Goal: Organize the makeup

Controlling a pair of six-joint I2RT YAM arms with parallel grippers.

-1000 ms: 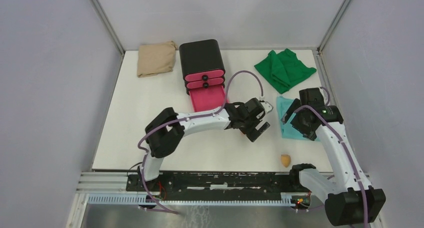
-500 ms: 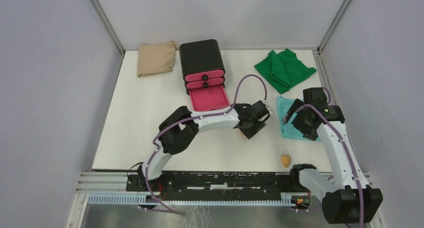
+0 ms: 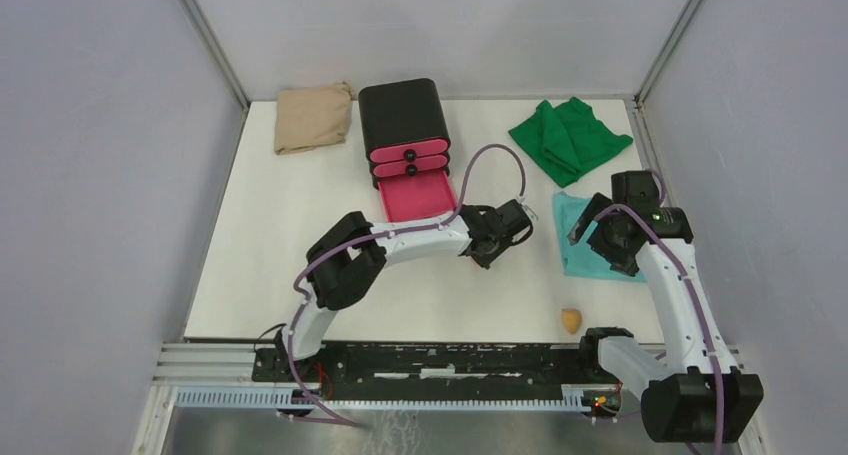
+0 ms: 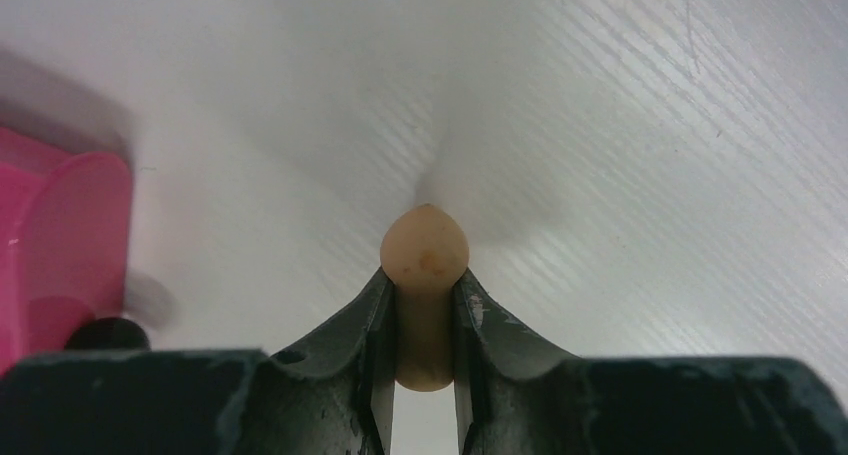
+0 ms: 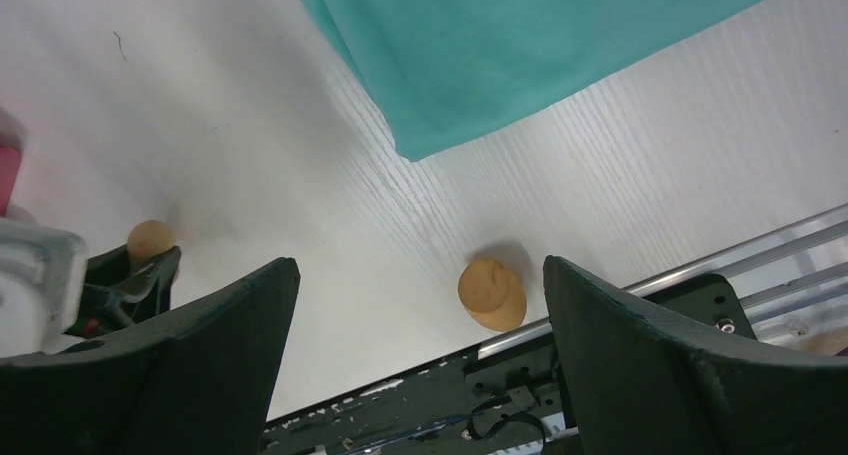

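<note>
One tan sponge [image 3: 570, 320] lies alone on the white worktop [image 3: 280, 245], near the front edge on the right side. From above, we see the left fingers [image 3: 496, 249] just beside the open pink drawer [image 3: 417, 195] of the black box [image 3: 402, 110]. They seem to hold something, but it is hard to see from up here. The right fingers [image 3: 598, 250] hang over the teal cloth [image 3: 570, 225].

In the left wrist view we see it well. The left fingers [image 4: 372, 310] are squeezed tight on the other tan sponge [image 4: 425, 243]. Its rounded end sticks out past them. A blurry bit of the pink drawer [image 4: 60, 245] shows at the left.

In the right wrist view, the right fingers [image 5: 225, 325] are spread wide apart and hold nothing. Between them, down below, the first tan sponge [image 5: 492, 293] sits on the worktop near the metal rail [image 5: 700, 265]. A corner of the teal cloth [image 5: 520, 45] is above it, well apart. Far left, the other tan sponge [image 5: 150, 241] sits in the left fingers.
</note>
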